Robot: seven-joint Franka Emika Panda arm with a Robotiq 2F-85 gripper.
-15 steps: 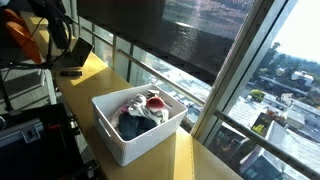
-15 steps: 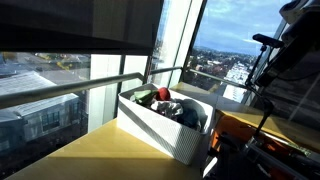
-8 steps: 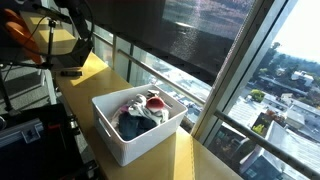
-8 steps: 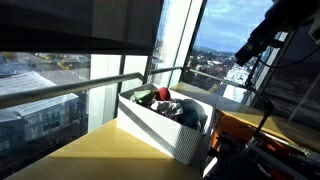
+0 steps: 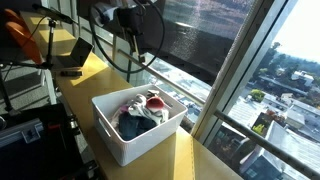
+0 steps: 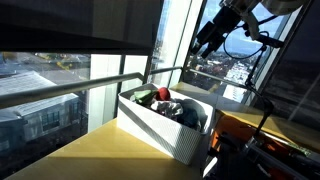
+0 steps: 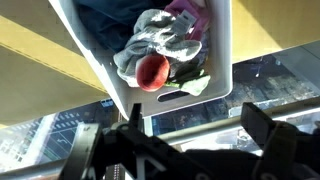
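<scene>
Overhead, we see the end effector (image 6: 207, 38) hanging well above the white bin (image 6: 160, 135), released, with its fingers (image 7: 268, 140) spread wide and nothing between them. It touches neither the bin nor its contents. The bin stands on the yellow worktop (image 5: 92, 66), close to the window rail (image 6: 60, 95), and both exterior views show it heaped with soft things. From the wrist view we look straight down into it: a red round thing (image 7: 152, 72) lies near the bin's end wall, touching a crumpled grey cloth (image 7: 160, 35). A pink piece (image 7: 190, 12) sits just beside the grey cloth, and a dark blue cloth (image 7: 100, 15) fills the space further in. We cannot tell what the red thing is.
</scene>
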